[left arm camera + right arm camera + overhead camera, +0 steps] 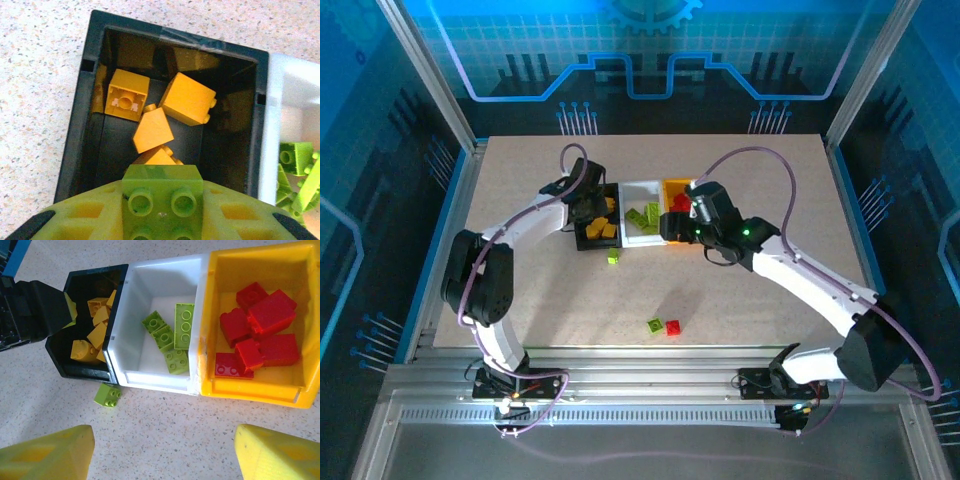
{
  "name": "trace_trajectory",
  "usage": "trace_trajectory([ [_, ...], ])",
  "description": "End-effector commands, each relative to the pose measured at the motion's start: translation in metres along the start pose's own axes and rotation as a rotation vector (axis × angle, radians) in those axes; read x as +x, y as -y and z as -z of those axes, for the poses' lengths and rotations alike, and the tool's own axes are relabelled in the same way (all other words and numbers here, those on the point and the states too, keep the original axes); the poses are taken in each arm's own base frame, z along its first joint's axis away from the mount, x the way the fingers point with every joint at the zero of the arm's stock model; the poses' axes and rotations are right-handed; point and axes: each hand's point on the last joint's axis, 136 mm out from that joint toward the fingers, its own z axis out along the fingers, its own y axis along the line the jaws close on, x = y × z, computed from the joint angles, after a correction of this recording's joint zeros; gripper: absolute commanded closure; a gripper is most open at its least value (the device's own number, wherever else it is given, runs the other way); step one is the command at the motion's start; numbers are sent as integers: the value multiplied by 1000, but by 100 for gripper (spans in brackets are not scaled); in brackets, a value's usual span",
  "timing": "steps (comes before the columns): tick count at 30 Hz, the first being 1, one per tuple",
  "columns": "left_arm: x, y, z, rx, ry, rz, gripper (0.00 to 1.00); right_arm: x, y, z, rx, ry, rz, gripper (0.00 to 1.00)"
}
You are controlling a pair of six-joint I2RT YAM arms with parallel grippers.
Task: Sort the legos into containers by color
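My left gripper [162, 212] is shut on a lime green lego [162, 190] and hangs over the black container [75, 145], which holds several yellow-orange legos [187, 98]. Beside it stands the white container [155, 380] with green legos [175, 335], then the yellow-orange container [250, 390] with red legos [260, 325]. My right gripper [165, 450] is open above bare table just in front of the white and yellow-orange containers, with nothing between its fingers [55, 452]. One green lego [107, 395] lies on the table against the black container's front.
A green lego [655, 325] and a red lego [673, 327] lie together near the table's front edge. The containers [642, 222] stand in a row at mid-table, and both arms reach in over them from the front.
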Motion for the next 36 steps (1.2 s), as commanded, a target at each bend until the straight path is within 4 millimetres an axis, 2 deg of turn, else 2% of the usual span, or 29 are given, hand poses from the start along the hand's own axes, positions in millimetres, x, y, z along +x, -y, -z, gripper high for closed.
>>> trace_trajectory([
  [1,-18,35,28,119,46,-33,65,1,17,5,39,14,-34,25],
  [4,-12,70,41,171,58,-112,64,2,25,4,52,17,-54,25],
  [6,-3,94,39,189,46,-167,64,3,31,3,64,15,-70,25],
  [9,7,114,22,178,17,-205,64,4,37,4,69,13,-85,25],
  [12,7,119,2,159,1,-197,61,4,40,8,75,16,-91,25],
  [13,6,120,-2,156,-1,-194,57,5,41,9,77,17,-90,25],
  [15,4,127,-6,167,-4,-193,44,4,43,13,77,22,-90,25],
  [17,-1,133,-3,186,-4,-184,34,4,45,16,80,24,-92,24],
  [21,-6,142,25,245,21,-186,20,2,47,20,77,37,-102,24],
  [25,10,136,59,299,31,-196,18,0,50,21,77,44,-110,24],
  [28,40,116,71,293,1,-211,18,1,52,18,72,43,-121,24],
  [32,93,82,68,270,-76,-211,18,5,54,12,71,29,-131,24],
  [36,142,57,53,210,-130,-264,22,8,55,7,66,17,-143,24],
])
